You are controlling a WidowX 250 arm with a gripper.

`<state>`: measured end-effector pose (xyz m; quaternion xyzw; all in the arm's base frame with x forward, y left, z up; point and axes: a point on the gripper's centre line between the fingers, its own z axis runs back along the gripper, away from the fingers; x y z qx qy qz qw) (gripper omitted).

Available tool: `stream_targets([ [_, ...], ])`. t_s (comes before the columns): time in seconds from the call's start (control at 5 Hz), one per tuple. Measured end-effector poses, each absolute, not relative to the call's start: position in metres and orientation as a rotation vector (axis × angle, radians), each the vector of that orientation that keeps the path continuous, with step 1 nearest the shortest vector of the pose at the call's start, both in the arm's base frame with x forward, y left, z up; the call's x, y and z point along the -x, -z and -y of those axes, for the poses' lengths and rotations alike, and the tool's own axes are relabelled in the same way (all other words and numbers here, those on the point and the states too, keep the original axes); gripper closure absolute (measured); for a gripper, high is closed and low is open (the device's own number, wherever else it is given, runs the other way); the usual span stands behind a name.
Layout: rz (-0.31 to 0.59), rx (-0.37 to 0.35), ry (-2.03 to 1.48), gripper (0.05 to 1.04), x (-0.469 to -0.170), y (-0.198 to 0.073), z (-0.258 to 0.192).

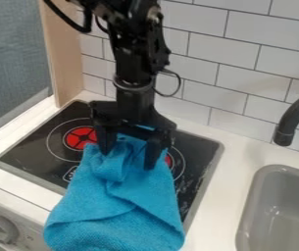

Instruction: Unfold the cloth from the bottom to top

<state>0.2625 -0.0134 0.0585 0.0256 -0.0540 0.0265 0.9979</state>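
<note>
The black gripper (129, 150) hangs over the stove with its two fingers spread wide apart, one on each side of the bunched upper end of the blue cloth (122, 201). That upper end rises in crumpled folds between the fingers. Lower down, the cloth widens over the stove's front part and the counter edge, with a folded layer crossing its middle. Whether the fingertips touch the cloth is hard to tell.
Under the cloth lies the black stove top (37, 154) with red burner marks. A grey sink (283, 215) and dark faucet (295, 115) stand at the right. A tiled wall (220, 63) rises behind; a stove knob (4, 229) is at the lower left.
</note>
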Motion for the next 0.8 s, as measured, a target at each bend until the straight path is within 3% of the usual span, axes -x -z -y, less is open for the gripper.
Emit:
stream_targets([
  [0.2,0.103,-0.039,-0.028,0.145,-0.268,-0.052,0.02],
  [0.6,0.126,-0.051,-0.048,0.748,-0.27,-0.053,0.018],
  [0.8,0.157,-0.024,-0.04,0.946,-0.266,-0.063,0.021],
])
